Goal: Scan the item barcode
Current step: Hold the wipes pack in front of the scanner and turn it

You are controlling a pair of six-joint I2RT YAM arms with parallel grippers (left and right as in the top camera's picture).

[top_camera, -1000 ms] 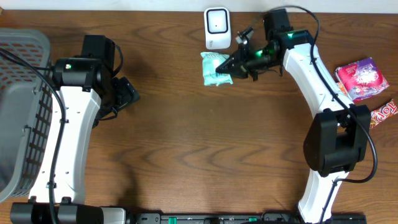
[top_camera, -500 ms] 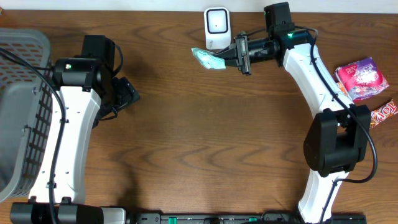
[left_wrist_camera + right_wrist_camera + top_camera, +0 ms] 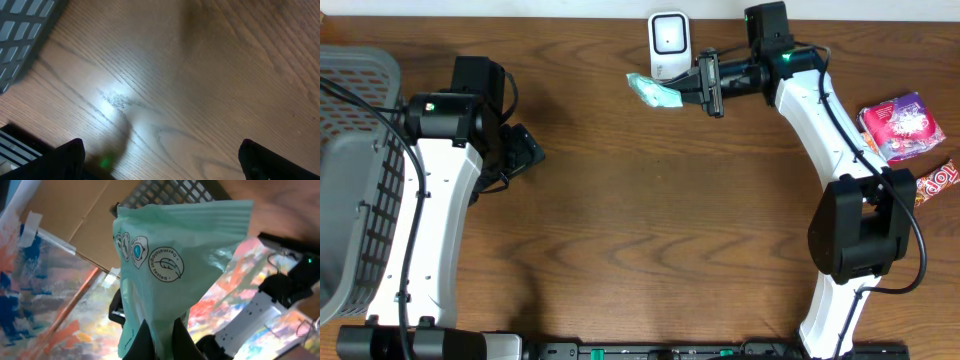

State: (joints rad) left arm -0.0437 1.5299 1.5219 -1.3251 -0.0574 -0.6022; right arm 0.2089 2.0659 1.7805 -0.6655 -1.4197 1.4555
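Packet (image 3: 653, 90) pinched in right claw (image 3: 682, 92), jutting leftward beside scanner (image 3: 669, 45); left claw (image 3: 528, 150) spread wide.

Reaching the right arm (image 3: 810, 110) leftward along the far side, wrist turned sideways, pinching a pack (image 3: 653, 90) in the right gripper (image 3: 685, 92) with jaws closed tight. Holding the left arm (image 3: 435, 190) folded at its own side, pointing the left gripper (image 3: 525, 150) downward, spreading fingers (image 3: 70, 152) wide, gripping nothing.

Soft, even light on my brown wooden table (image 3: 640, 230). Left wrist view: blurred white glare. Right wrist: mint-green plastic packet (image 3: 175, 270) sharp, background soft.
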